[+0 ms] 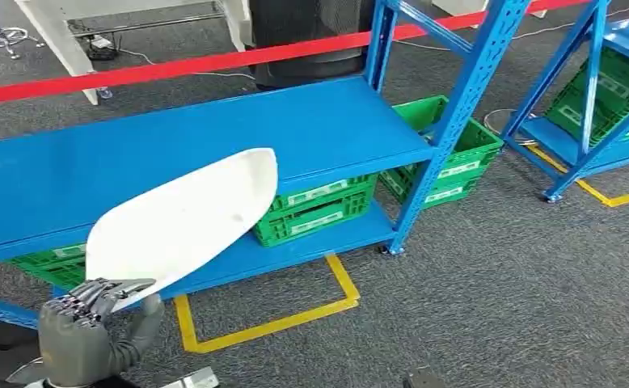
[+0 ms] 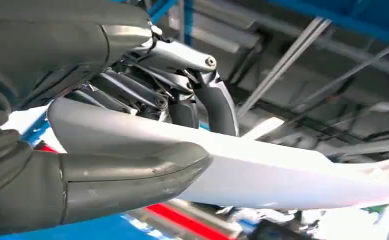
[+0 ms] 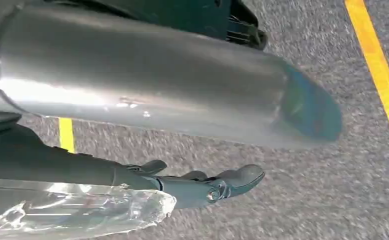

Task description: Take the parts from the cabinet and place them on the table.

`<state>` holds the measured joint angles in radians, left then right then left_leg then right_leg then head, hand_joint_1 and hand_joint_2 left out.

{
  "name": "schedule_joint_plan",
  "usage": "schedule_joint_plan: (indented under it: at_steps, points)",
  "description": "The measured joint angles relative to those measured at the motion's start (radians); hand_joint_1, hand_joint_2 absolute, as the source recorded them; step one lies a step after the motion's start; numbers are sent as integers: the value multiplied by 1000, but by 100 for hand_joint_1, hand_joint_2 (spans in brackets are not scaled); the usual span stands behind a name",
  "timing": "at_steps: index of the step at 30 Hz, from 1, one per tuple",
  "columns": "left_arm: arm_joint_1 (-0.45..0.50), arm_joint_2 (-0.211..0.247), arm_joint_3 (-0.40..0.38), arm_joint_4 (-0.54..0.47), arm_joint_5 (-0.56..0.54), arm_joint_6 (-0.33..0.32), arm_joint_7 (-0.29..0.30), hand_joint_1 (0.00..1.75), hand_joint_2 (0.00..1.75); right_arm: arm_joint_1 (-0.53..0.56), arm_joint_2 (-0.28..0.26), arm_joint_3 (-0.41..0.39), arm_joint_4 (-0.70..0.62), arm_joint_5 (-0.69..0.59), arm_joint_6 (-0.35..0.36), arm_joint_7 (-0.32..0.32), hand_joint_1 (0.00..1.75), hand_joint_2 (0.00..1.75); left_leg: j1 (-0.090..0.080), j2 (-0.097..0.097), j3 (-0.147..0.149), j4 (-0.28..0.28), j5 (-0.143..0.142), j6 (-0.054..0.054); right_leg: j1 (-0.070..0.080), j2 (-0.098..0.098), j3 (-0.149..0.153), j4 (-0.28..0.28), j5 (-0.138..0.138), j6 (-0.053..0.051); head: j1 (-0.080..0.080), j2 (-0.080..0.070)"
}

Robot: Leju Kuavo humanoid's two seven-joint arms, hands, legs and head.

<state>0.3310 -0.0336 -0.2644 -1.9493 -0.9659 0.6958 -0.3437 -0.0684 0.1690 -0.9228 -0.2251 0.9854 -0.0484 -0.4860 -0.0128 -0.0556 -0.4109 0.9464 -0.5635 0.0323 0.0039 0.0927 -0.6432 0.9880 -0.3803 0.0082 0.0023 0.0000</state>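
Note:
A long white curved part (image 1: pixel 182 218) tilts up in front of the blue cabinet's middle shelf (image 1: pixel 174 137), its broad end toward the shelf. My left hand (image 1: pixel 85 323), at the lower left, grips its near end. In the left wrist view the thumb (image 2: pixel 132 175) lies against one side of the white part (image 2: pixel 292 175) and the dark fingers (image 2: pixel 217 105) wrap the other side. My right hand (image 3: pixel 202 187) hangs over the grey carpet with fingers stretched out and nothing in them.
Green crates (image 1: pixel 319 206) sit on the cabinet's bottom shelf, another (image 1: pixel 449 153) stands behind the blue upright, and more (image 1: pixel 610 97) fill a second rack at the right. Yellow tape (image 1: pixel 271 323) marks the carpet in front. A red barrier tape (image 1: pixel 214 61) runs behind the cabinet.

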Motion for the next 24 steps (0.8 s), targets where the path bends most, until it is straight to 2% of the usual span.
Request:
schedule_joint_plan:
  at_steps: [1,2,3,4,5,6,7,8,9,10,11,12,13,14,15,16,17,18,19,20,21,22,23,24]
  points:
    - [0,-2,0,0,2,0,-6,159,175,5,0,0,0,0,0,0,0,0,1,11,-8,-5,14,3,5,12,-4,-7,13,8,2,0]
    - [-2,-3,0,0,3,0,-11,159,175,6,-2,-3,0,0,0,0,0,0,11,33,-19,-13,28,9,3,-9,-12,4,-10,7,-2,0]
    - [1,-5,1,0,5,0,-16,159,175,7,-2,-4,0,2,0,0,0,0,10,40,-31,-13,38,17,2,-46,-32,39,-72,12,7,0]
    - [3,-7,1,0,11,0,-21,159,175,6,-3,-5,0,2,0,0,0,0,8,56,-42,-12,48,21,-4,-69,-49,105,-141,19,13,0]
    - [4,-7,2,0,14,0,-23,159,175,4,-3,-6,0,2,0,0,0,0,7,70,-54,-10,58,20,-9,-81,-63,183,-196,25,12,0]
    - [3,-7,3,0,17,0,-25,159,175,2,-3,-8,0,2,0,-1,0,0,6,84,-65,-9,67,19,-13,-86,-73,252,-225,32,12,0]
    - [2,-8,3,0,23,0,-26,159,175,2,-3,-9,0,2,0,-1,0,0,5,99,-80,-5,76,17,-16,-88,-73,301,-219,38,13,0]
    - [0,-8,4,0,24,0,-26,159,175,3,-3,-11,0,2,0,-1,0,0,6,113,-96,1,83,16,-19,-90,-58,309,-186,42,13,0]
    - [-2,-8,4,1,28,0,-26,159,175,4,-3,-14,0,1,0,-1,0,0,6,127,-114,10,89,13,-22,-95,-24,282,-141,45,13,0]
    - [-4,-8,4,2,35,0,-26,159,175,4,-3,-17,0,1,0,-1,0,0,6,138,-132,19,93,10,-25,-103,28,220,-107,48,13,0]
    - [-8,-8,5,3,41,0,-26,159,175,2,-3,-18,0,-1,0,-2,0,0,6,148,-146,28,98,4,-27,-128,97,130,-102,51,12,0]
    - [-11,-8,5,3,45,0,-26,159,175,-2,-3,-19,0,-2,0,-3,0,0,2,156,-152,35,101,-1,-24,-167,160,40,-148,55,14,0]
    - [-16,-8,6,3,51,-1,-26,159,175,-6,-3,-20,0,-4,0,-5,0,0,0,167,-158,44,106,-7,-14,-166,197,-26,-165,44,13,0]
    - [-21,-8,7,8,57,-2,-26,159,175,-6,-3,-23,0,-5,2,-5,0,0,1,178,-162,44,118,-12,-13,-157,186,-26,-166,36,13,0]
    - [-30,-8,7,14,64,-5,-26,159,175,-3,-3,-25,0,-8,3,-7,0,0,4,187,-165,44,126,-14,-10,-146,179,-24,-159,34,14,0]
    - [-37,-8,7,20,73,-10,-26,159,175,1,-4,-27,0,-9,4,-7,0,0,6,196,-165,44,132,-21,-8,-138,160,-24,-151,23,13,0]
    - [-42,-7,7,26,88,-14,-26,159,175,4,-5,-32,0,-12,6,-9,0,0,10,185,-177,46,121,-27,-13,-129,159,-32,-140,7,15,0]
    - [-46,-6,7,31,98,-19,-26,159,175,3,-5,-35,0,-15,7,-9,0,0,16,128,-187,67,77,-34,-12,-120,149,-32,-131,-2,13,0]
    - [-49,-6,8,35,108,-22,-30,159,175,1,-6,-39,0,-16,7,-10,0,0,18,93,-203,120,21,-37,-11,-110,135,-31,-119,-11,11,0]
    - [-53,-5,8,43,114,-25,-34,159,175,-1,-6,-42,0,-18,7,-11,0,0,19,74,-225,202,-36,-38,-9,-98,122,-31,-109,-16,11,0]
    - [-58,-4,8,50,119,-30,-37,159,175,-1,-6,-43,0,-21,8,-13,0,0,19,67,-241,267,-67,-39,-7,-88,112,-30,-100,-18,10,0]
    - [-64,-4,8,56,129,-39,-39,159,175,0,-6,-47,0,-23,10,-14,0,0,19,65,-254,330,-80,-37,-3,-73,97,-30,-89,-19,11,0]
    - [-70,-4,7,61,140,-50,-40,159,175,1,-7,-51,0,-24,10,-15,0,0,18,64,-245,335,-64,-34,-1,-60,85,-29,-80,-19,12,0]
    - [-75,-4,7,64,148,-59,-41,159,175,3,-8,-53,0,-27,10,-16,0,0,18,63,-219,304,-31,-30,1,-48,75,-27,-73,-18,11,0]
